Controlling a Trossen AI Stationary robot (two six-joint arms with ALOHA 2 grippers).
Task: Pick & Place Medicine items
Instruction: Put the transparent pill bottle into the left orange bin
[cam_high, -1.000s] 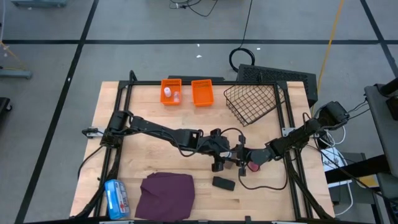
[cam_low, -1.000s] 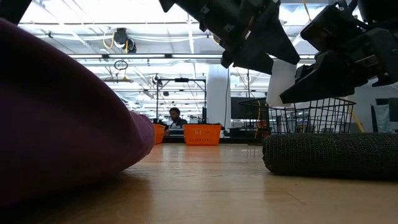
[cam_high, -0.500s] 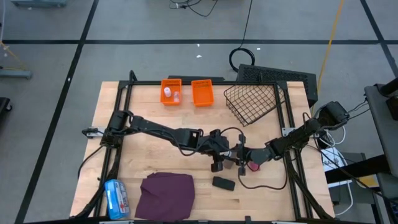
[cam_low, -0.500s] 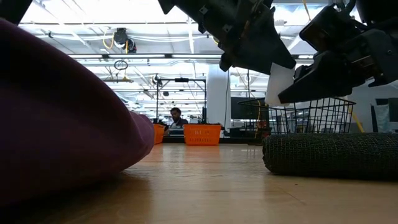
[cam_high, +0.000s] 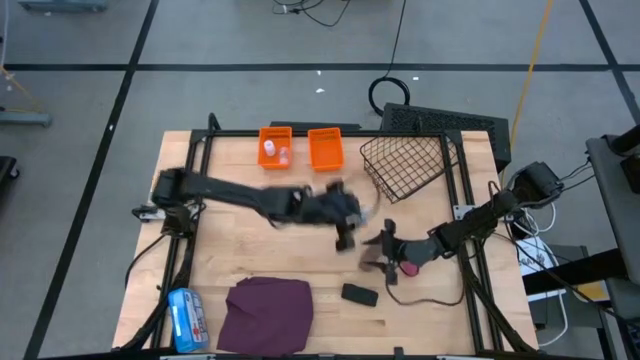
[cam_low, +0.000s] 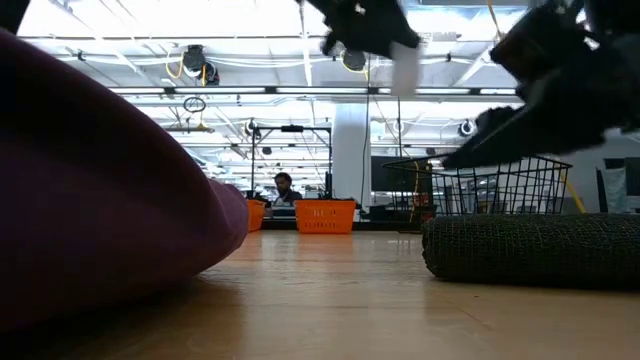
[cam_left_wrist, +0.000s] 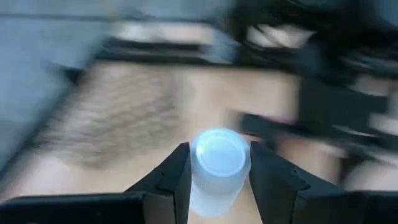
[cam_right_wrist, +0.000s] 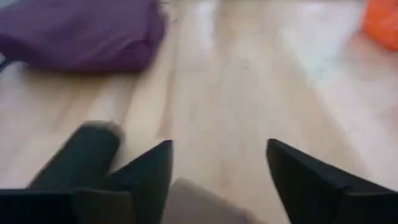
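Note:
My left gripper (cam_high: 345, 238) hangs above the middle of the table, shut on a small white bottle (cam_left_wrist: 217, 163), which the low view shows high up (cam_low: 405, 70). My right gripper (cam_high: 372, 254) stands open just to its right and holds nothing (cam_right_wrist: 217, 171). A black oblong (cam_high: 360, 294) lies on the wood nearer the front edge. It also shows beside my right fingers (cam_right_wrist: 81, 155). Something pink (cam_high: 408, 268) sits under my right arm. Two small bottles (cam_high: 276, 152) rest in the left orange bin. My left gripper pinches the white bottle between its two fingers, one on each side of the body (cam_left_wrist: 214, 186) just under the round cap (cam_left_wrist: 219, 149). The bottle is lifted clear of the table.
Two orange bins (cam_high: 325, 148) stand at the far edge, with a black wire basket (cam_high: 405, 165) to their right. A purple cloth (cam_high: 267, 312) and a blue-and-white packet (cam_high: 186, 318) lie near the front left. A person sits far off in the room (cam_low: 281, 188).
The white bottle has passed from my right gripper to my left. My right gripper has opened and stayed where it was. My left gripper has risen and drawn back toward the table's far left, carrying the bottle clear.

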